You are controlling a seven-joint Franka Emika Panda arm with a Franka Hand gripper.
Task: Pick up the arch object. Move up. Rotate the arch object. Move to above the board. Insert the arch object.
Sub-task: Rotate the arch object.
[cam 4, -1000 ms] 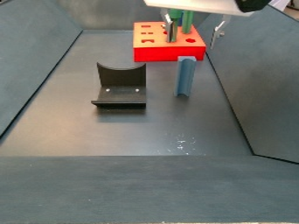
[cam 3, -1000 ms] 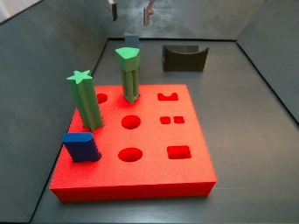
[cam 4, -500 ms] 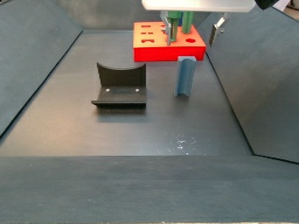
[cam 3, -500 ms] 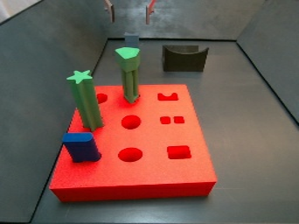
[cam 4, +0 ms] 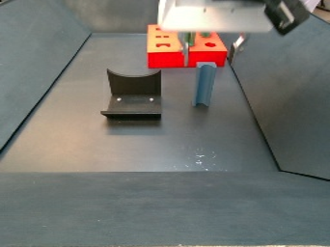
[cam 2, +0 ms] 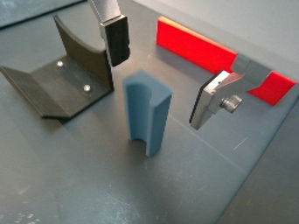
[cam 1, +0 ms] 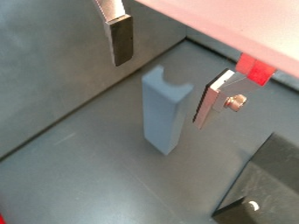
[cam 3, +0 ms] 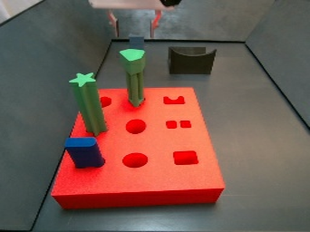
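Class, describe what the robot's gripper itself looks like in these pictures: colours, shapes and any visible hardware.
In both wrist views the gripper has two flat silver plate fingers with dark rectangular pads. One finger carries a small round metal screw or knob on its side. In a side view the gripper's body is a pale, whitish block with a dark part at one end.

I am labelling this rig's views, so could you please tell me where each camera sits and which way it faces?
Wrist views: both look down past the open gripper at the upright arch object, which stands between the fingers, untouched.
Side view: sits high at the board's near end and faces the fixture; the gripper is mostly cut off.
Side view: sits opposite, with the fixture nearer and the board far.
Shared: all show the arch object.
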